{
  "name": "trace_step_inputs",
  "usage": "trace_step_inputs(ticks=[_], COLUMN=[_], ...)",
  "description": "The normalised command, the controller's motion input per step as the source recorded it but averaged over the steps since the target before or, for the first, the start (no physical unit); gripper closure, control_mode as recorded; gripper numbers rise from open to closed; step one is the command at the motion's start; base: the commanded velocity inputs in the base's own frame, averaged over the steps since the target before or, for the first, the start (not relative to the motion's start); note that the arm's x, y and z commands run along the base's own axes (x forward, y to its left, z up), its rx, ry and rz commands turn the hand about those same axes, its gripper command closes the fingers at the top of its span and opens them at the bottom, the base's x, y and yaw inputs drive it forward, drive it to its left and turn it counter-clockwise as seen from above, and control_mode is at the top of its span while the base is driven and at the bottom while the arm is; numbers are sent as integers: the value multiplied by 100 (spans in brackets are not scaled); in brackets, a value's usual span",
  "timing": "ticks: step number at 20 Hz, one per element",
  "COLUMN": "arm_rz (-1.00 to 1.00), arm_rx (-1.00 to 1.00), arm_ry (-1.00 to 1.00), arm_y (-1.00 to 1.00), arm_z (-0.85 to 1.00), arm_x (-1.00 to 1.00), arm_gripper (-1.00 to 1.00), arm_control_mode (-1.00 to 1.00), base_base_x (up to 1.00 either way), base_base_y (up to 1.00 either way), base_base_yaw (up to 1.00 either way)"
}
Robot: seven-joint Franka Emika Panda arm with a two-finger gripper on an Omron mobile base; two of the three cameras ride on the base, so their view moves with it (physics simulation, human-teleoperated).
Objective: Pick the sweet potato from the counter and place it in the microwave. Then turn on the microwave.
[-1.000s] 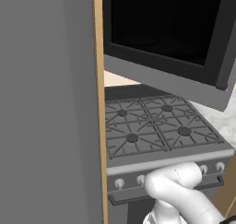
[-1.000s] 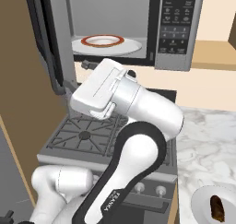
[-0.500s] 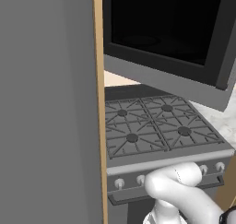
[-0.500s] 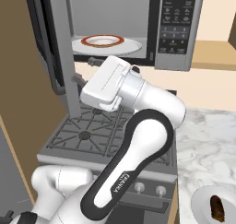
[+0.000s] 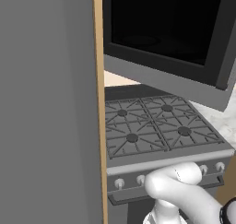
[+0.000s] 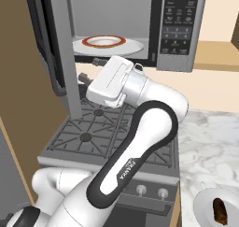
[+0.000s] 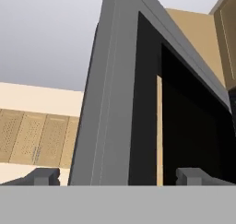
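Note:
The microwave [image 6: 179, 25] hangs over the stove with its door [image 6: 53, 39] swung wide open to the left. Inside it, a white round plate [image 6: 107, 45] with an orange-red ring sits on the grey floor. The sweet potato [image 6: 219, 211], a brown lump, lies on a small white dish on the marbled counter [image 6: 210, 137] at the lower right. My white hand [image 6: 114, 81] hovers over the stove just below the microwave's opening, far from the sweet potato. In the hand view my gripper [image 7: 119, 176] is open and empty, with the door's grey edge [image 7: 115, 103] ahead between the fingertips [image 7: 44, 176].
A dark grated gas stove [image 5: 152, 131] with front knobs lies under the microwave. A tall grey panel with a wooden edge [image 5: 46, 103] stands at its left. The open door's dark glass [image 5: 166, 29] juts out over the stove. Wooden cabinets [image 6: 217, 53] stand behind the counter.
My hand has risen a little and swung right, toward the microwave's opening, with the elbow bending more. The jaws stayed open.

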Motion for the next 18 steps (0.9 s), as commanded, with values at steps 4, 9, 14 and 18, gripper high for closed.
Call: trace_step_inputs(ticks=[4,9,14,18], arm_rz=[0,3,4,2], arm_rx=[0,0,-2,-3], arm_ry=[0,0,0,0], arm_y=[0,0,4,23], arm_z=[0,0,-4,-2], arm_x=[23,22,12,0], arm_gripper=[-100,-100,-100,-100], arm_control_mode=[-100,-100,-100,-100], base_base_x=[0,0,0,0], base_base_y=[0,0,0,0], base_base_yaw=[0,0,0,0])
